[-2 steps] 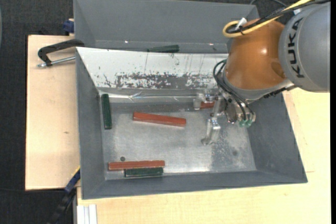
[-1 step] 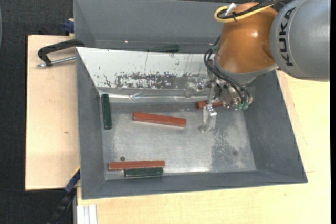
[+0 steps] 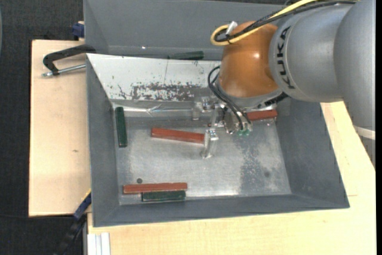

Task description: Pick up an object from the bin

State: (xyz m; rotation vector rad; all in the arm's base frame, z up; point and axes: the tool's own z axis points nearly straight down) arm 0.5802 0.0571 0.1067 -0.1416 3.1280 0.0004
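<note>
My gripper (image 3: 208,124) is low over the middle of the bin floor and stands open, one finger (image 3: 205,107) toward the back and the other (image 3: 210,141) toward the front. A red-brown flat stick (image 3: 177,136) lies crosswise at the centre. Its right end reaches the front finger, and I see nothing held between the fingers. Another red stick (image 3: 263,116) lies just right of the gripper, partly hidden under the arm.
A dark green stick (image 3: 121,126) lies lengthwise along the left wall. At the front left, a red stick (image 3: 155,187) and a dark green one (image 3: 163,195) lie side by side. The arm covers the bin's back right.
</note>
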